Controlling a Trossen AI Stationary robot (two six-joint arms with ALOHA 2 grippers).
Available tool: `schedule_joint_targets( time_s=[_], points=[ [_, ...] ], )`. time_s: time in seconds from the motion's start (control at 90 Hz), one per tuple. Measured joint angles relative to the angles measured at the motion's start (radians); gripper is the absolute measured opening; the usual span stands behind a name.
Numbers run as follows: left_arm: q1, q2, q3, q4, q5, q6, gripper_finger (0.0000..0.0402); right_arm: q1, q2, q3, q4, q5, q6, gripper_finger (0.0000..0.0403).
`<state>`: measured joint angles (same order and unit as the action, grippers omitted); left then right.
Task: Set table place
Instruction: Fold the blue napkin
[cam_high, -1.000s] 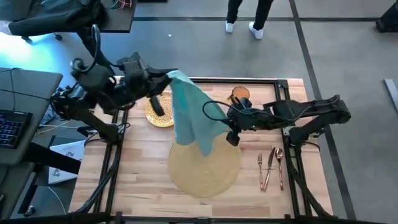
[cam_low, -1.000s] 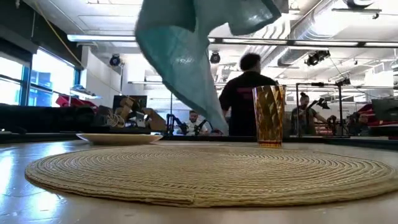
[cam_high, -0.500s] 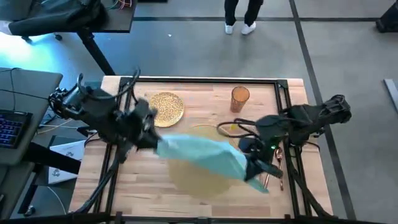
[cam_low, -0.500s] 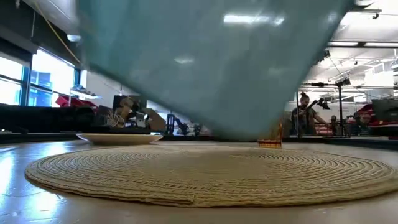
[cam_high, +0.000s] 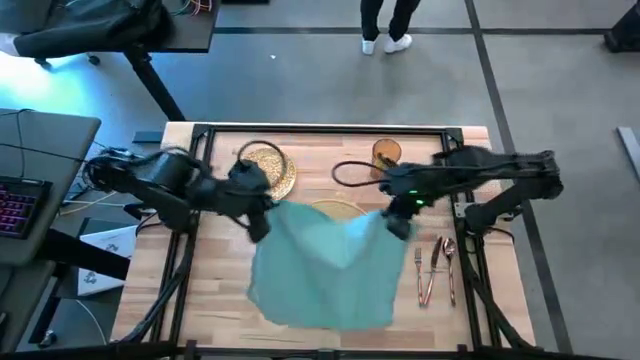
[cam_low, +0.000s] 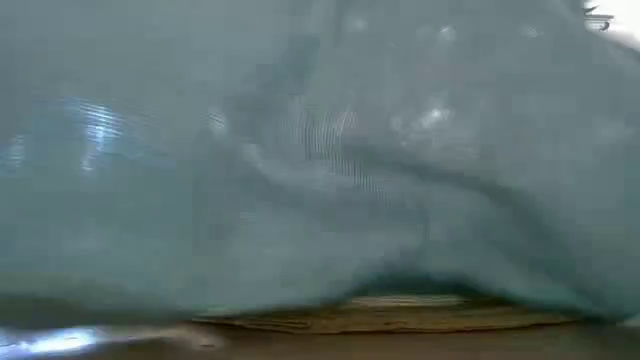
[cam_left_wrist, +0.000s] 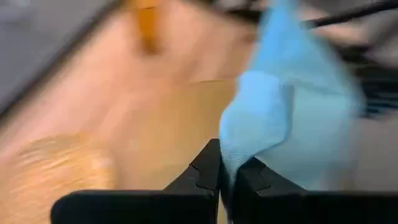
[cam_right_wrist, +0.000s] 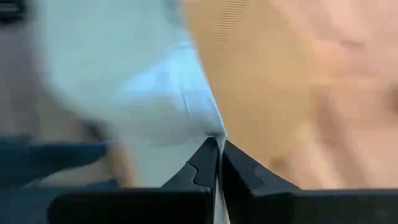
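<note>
Jaws on both arms are clamped on the teal napkin (cam_high: 325, 265): the left gripper (cam_high: 258, 212) pinches one corner, the right gripper (cam_high: 400, 220) the opposite one, and the cloth hangs spread between and below them, draped over most of the placemat (cam_high: 338, 207). Beyond the left jaws sits the plate (cam_high: 268, 170); beyond the right, the tumbler (cam_high: 386, 155). Fork, knife and spoon (cam_high: 434, 268) lie beside the right jaws on the counter (cam_high: 210, 290). Judging from this, nothing is arranged yet.

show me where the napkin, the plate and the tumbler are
teal napkin (cam_high: 325, 270), high view, middle of the spread cloth
gold speckled plate (cam_high: 278, 168), high view, bare right part
amber tumbler (cam_high: 386, 152), high view, its rim
</note>
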<state>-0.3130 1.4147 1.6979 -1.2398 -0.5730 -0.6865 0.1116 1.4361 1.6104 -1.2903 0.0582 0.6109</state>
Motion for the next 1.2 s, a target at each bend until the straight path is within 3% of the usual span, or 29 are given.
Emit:
schedule_joint_targets(
  time_s=[0.156, 0.344, 0.478, 0.633, 0.922, 1.2],
  points=[
    [0.06, 0.0, -0.191, 0.004, -0.184, -0.033, 0.0, -0.093, -0.001, -0.182, 0.089, 0.156, 0.017, 0.0],
    [0.127, 0.0, -0.378, 0.061, -0.201, -0.078, 0.0, -0.17, -0.002, -0.343, 0.244, 0.209, 0.017, 0.0],
    [0.14, 0.001, -0.466, 0.098, -0.234, -0.116, 0.0, -0.186, -0.002, -0.407, 0.334, 0.305, 0.018, 0.0],
    [0.154, 0.0, -0.529, 0.118, -0.283, -0.159, 0.0, -0.192, 0.003, -0.416, 0.364, 0.415, 0.016, 0.0],
    [0.172, 0.0, -0.615, 0.128, -0.225, -0.287, 0.0, -0.218, 0.036, -0.417, 0.456, 0.434, -0.1, 0.0006],
    [0.192, 0.0, -0.624, -0.007, -0.221, -0.507, 0.0, -0.238, 0.007, -0.307, 0.368, 0.442, -0.117, 0.0107]
  ],
)
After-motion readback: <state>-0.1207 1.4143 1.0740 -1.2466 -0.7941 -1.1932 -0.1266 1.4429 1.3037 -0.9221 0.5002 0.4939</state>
